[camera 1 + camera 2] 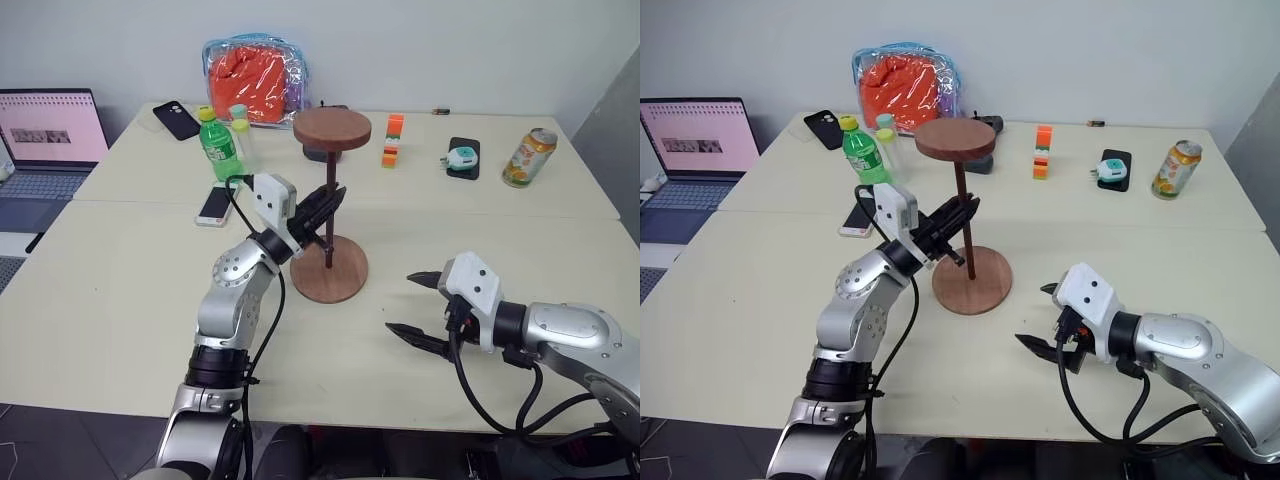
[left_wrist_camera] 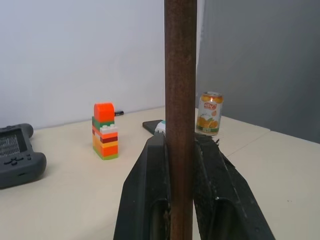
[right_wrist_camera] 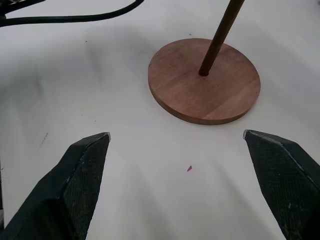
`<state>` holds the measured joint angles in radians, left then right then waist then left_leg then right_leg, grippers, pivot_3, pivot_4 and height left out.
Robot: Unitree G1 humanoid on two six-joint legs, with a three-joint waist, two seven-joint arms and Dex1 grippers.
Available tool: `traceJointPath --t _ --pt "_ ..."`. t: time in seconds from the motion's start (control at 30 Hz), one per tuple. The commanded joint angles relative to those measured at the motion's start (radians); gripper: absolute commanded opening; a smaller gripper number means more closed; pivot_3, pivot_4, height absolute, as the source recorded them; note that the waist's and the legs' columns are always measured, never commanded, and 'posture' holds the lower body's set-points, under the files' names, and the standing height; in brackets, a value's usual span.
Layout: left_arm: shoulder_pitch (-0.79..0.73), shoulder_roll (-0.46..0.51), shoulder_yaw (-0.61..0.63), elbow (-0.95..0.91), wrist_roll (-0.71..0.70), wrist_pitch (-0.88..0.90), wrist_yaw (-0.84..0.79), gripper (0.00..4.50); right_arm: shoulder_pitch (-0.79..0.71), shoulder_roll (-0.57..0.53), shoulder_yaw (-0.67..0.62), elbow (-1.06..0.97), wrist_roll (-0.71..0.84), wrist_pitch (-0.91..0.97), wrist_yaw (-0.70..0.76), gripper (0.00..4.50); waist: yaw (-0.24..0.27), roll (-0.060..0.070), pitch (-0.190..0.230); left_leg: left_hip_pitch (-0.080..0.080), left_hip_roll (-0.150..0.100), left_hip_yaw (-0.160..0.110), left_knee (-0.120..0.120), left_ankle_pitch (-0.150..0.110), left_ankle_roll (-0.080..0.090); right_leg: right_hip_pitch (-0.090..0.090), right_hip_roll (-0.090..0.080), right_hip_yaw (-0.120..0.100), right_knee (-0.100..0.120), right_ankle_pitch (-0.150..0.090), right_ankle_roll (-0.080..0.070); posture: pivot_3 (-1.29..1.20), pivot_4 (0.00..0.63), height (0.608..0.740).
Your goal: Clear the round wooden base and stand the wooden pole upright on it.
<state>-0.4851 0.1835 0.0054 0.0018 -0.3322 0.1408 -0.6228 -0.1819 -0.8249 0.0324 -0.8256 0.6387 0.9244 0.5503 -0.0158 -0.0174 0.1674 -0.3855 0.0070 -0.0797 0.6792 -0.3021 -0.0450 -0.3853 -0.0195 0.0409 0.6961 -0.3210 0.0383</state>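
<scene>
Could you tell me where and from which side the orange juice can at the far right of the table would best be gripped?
Probably around the middle of the orange juice can, coming in level from the near side. It stands upright, a plain cylinder, with bare table in front. The open right end effector is the closer one; the left end effector is shut on the wooden pole.

The wooden pole stands upright in the round wooden base, its smaller disc on top.
</scene>
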Motion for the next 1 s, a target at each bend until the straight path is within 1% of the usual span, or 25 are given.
traceJointPath --t 0.03,0.17,0.43,0.5,0.6,0.8,1.0 --pt "0.047 0.020 -0.017 0.006 0.029 0.008 0.007 0.24 0.002 -0.003 -0.016 -0.021 -0.006 -0.017 0.005 4.50 0.000 0.000 0.000 0.001 0.000 0.000 0.000 0.000 0.000 0.001 0.000 0.000 0.000 0.000 0.000 0.00 0.150 0.740" --pt "0.070 0.032 -0.008 0.004 0.028 0.029 0.025 0.24 0.002 -0.001 -0.016 -0.024 -0.007 -0.016 0.003 4.50 -0.003 0.000 -0.001 0.006 0.000 0.000 -0.001 0.000 0.000 0.006 0.001 0.000 -0.001 0.000 0.000 0.00 0.150 0.740" --pt "0.079 0.076 -0.046 0.031 0.061 0.062 0.037 0.24 -0.005 0.003 -0.009 -0.015 -0.012 -0.018 0.003 4.50 -0.011 0.001 -0.005 0.008 0.001 -0.001 -0.002 0.000 0.001 0.008 0.001 0.000 -0.002 0.000 0.000 0.00 0.150 0.740" --pt "0.077 0.082 -0.046 0.040 0.061 0.077 0.048 0.24 -0.004 0.003 -0.010 -0.016 -0.013 -0.018 0.002 4.50 -0.011 0.002 -0.005 0.012 0.001 -0.001 -0.003 0.000 0.001 0.013 0.001 -0.001 -0.004 0.000 0.000 0.00 0.150 0.740" --pt "0.074 0.074 -0.025 0.052 0.038 0.087 0.079 0.24 -0.001 0.006 -0.012 -0.019 -0.014 -0.016 0.002 4.50 -0.011 0.002 -0.006 0.017 0.001 0.000 -0.005 -0.001 0.001 0.017 0.001 0.000 -0.006 0.000 0.000 0.00 0.150 0.740" --pt "0.058 0.047 -0.005 0.019 -0.021 0.075 0.079 0.24 -0.002 0.009 -0.010 -0.019 -0.022 -0.019 0.003 4.50 -0.014 0.003 -0.007 0.020 0.001 0.001 -0.009 -0.001 0.001 0.018 0.002 0.001 -0.007 0.000 0.000 0.00 0.150 0.740" --pt "0.025 0.030 -0.013 -0.085 -0.056 0.077 0.065 0.24 -0.003 0.007 -0.011 -0.021 -0.030 -0.022 0.010 4.50 -0.012 0.003 -0.007 0.019 0.001 0.001 -0.009 0.000 0.001 0.018 0.001 0.001 -0.009 0.000 0.000 0.00 0.150 0.740"
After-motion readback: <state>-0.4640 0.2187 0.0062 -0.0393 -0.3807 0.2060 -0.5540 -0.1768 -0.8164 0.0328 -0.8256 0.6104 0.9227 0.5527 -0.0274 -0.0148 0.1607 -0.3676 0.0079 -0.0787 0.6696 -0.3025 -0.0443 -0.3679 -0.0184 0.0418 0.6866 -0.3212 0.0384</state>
